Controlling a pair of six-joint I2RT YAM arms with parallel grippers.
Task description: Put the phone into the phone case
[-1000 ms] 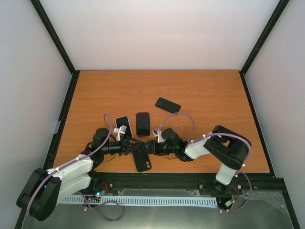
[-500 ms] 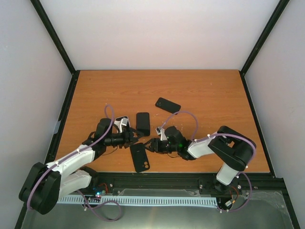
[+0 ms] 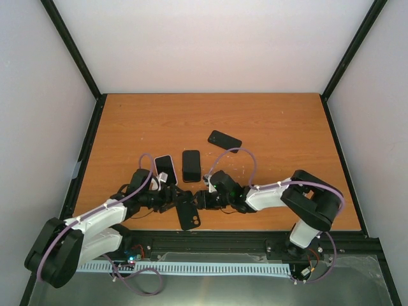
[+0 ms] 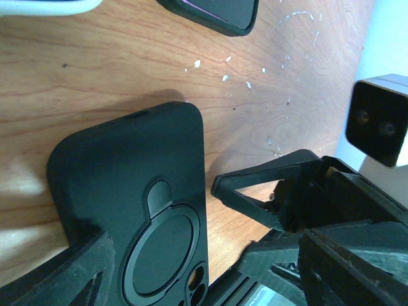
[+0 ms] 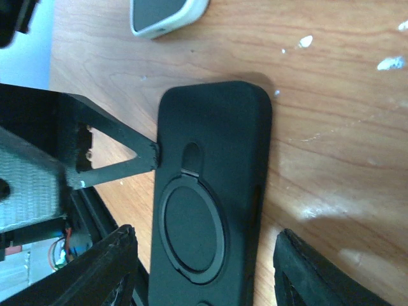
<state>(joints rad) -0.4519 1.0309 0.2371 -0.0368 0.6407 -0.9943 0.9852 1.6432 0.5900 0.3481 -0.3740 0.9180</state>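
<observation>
The black phone case [image 3: 189, 211] lies flat on the wooden worktop [image 3: 274, 127] close to its near edge. Its back faces up, showing a round ring and the camera cut-out. The two arms reach in low from either side and meet over the case's far end. The left gripper [image 3: 173, 199] has its jaws spread wide. In the left wrist view one of its fingers [image 4: 83, 268] overlaps the case's corner, while the other stands well off to the side. It has no grasp on the case. In the right wrist view a thin triangular fingertip [image 5: 143, 159] of the left gripper touches the case's long edge. The right gripper [image 3: 199, 199] is also parted, with its own fingers [image 5: 108, 268] straddling the case and bare wood showing on either side. It holds nothing. The black phone [image 3: 191, 166] lies flat on the worktop just beyond the grippers, apart from the case and not in it. A phone in a white case [image 3: 164, 169] rests beside it on the left, close to the left arm's wrist. Another dark item [image 3: 224, 140], either a phone or a case, lies at an angle farther back and to the right.
</observation>
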